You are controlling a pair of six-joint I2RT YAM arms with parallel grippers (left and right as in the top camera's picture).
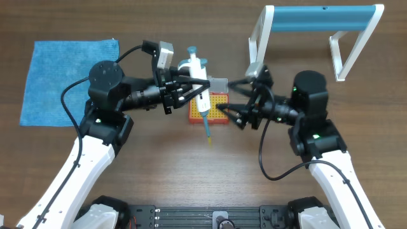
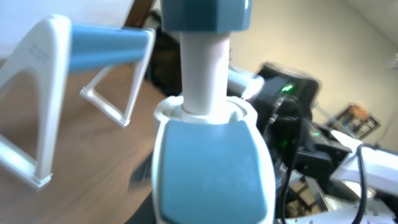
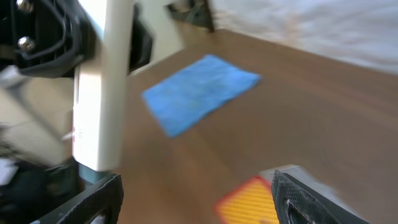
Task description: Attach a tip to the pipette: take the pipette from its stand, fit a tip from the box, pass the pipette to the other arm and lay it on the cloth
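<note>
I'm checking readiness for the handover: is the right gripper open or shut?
Open: the right gripper has its fingers wide apart in its wrist view, nothing held between them; the pipette is in the left gripper.

The pipette (image 1: 201, 83) and stand (image 1: 321, 18) are white and blue, the cloth (image 1: 67, 83) blue, the tip box (image 1: 219, 105) orange-yellow and dotted, the worktop (image 1: 191, 172) brown woodgrain.

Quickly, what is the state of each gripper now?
Left gripper: closed on the pipette.
Right gripper: open, holding nothing.
</note>
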